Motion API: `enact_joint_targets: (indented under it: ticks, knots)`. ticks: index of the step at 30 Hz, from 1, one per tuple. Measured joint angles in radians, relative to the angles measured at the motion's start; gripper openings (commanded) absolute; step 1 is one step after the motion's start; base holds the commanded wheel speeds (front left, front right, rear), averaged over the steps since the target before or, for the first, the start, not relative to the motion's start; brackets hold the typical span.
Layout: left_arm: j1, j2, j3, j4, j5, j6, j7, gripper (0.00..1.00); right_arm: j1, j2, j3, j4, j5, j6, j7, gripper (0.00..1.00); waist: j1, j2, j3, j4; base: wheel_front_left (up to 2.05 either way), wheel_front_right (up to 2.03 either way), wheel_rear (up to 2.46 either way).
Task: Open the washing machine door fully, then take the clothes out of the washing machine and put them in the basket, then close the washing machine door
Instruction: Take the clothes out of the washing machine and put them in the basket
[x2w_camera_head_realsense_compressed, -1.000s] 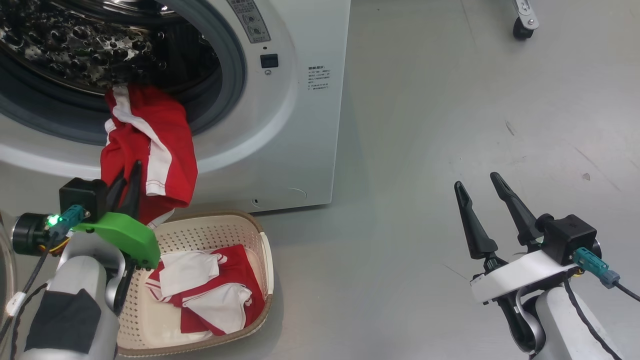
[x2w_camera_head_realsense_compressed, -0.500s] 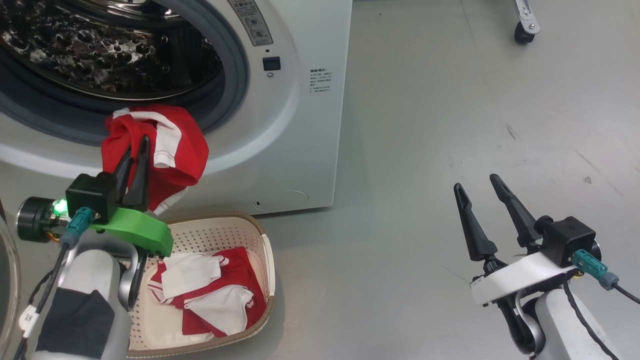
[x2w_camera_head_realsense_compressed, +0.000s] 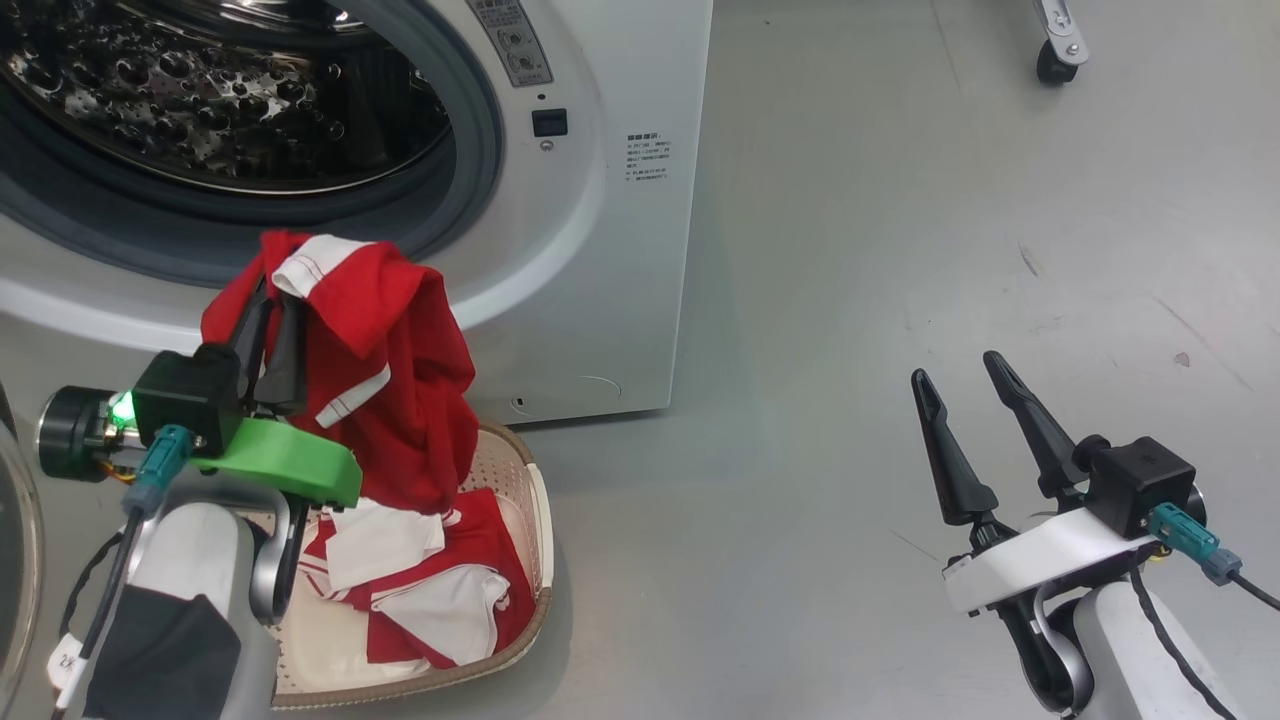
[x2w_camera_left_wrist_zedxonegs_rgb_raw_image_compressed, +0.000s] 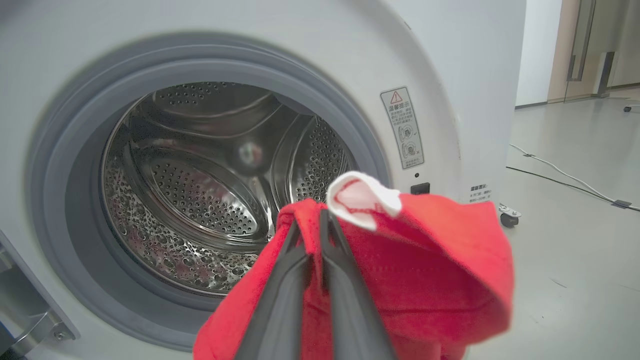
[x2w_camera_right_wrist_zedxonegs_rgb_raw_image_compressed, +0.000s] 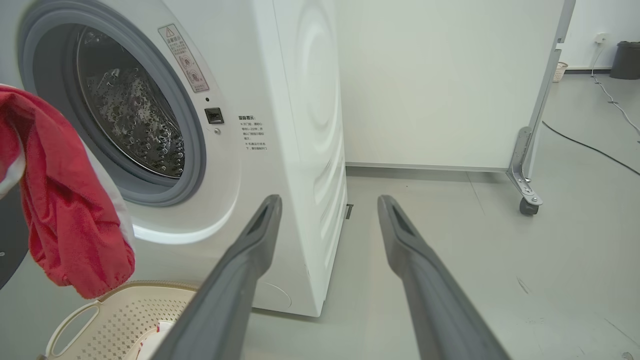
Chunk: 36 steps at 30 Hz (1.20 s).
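Bright, even light, soft shadows; glare speckles inside the washing machine (x2w_camera_head_realsense_compressed: 250, 110) (wrist views bow at edges).

from the head we look steeply down: the washing machine (x2w_camera_head_realsense_compressed: 620, 300) fills the upper left of the frame, the basket (x2w_camera_head_realsense_compressed: 540, 510) the lower left, bare floor (x2w_camera_head_realsense_compressed: 900, 200) the right. our left wrist camera sits close, facing straight into the drum mouth (x2w_camera_left_wrist_zedxonegs_rgb_raw_image_compressed: 200, 185) at centre left, with the left gripper (x2w_camera_left_wrist_zedxonegs_rgb_raw_image_compressed: 310, 225) at bottom centre. our right wrist camera sits low and farther off, facing the machine's front corner at an angle, left of centre. all three share the drum mouth, the warning label (x2w_camera_left_wrist_zedxonegs_rgb_raw_image_compressed: 402, 127) and the clothes (x2w_camera_head_realsense_compressed: 400, 400); head and right wrist share a caster (x2w_camera_right_wrist_zedxonegs_rgb_raw_image_compressed: 525, 206).
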<state>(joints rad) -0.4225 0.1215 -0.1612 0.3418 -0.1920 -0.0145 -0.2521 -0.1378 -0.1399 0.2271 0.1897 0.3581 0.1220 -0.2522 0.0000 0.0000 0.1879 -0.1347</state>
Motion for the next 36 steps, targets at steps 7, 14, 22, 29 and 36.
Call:
enact_joint_targets:
  ticks: [7,14,22,29,36]
  knots:
    - [0.036,-0.002,-0.002,-0.015,0.000,0.000,0.000,0.00,0.000,0.000,-0.001,-0.002,0.000,0.000,0.000,1.00,0.0000,0.0000,0.011,0.003,0.00,0.00,0.00]
    - [0.052,-0.005,-0.013,-0.023,0.000,0.000,0.000,0.00,0.000,0.000,-0.002,-0.006,0.000,0.000,0.000,1.00,0.0000,0.0000,0.024,0.003,0.00,0.00,0.00]
    - [0.064,-0.006,-0.028,-0.004,0.005,0.010,0.025,0.00,-0.001,-0.002,0.005,-0.022,0.000,0.000,0.000,1.00,0.0000,0.0000,0.065,0.001,0.00,0.00,0.00]
    - [0.067,0.002,-0.044,0.041,0.031,0.010,0.066,0.00,-0.020,-0.006,0.012,-0.031,0.000,0.000,0.000,1.00,0.0000,0.0000,0.116,-0.005,0.00,0.00,0.00]
    - [0.068,0.007,-0.068,0.093,0.047,0.010,0.129,0.00,-0.047,-0.010,0.013,-0.042,0.001,0.000,0.000,1.00,0.0001,0.0000,0.167,-0.016,0.00,0.00,0.00]
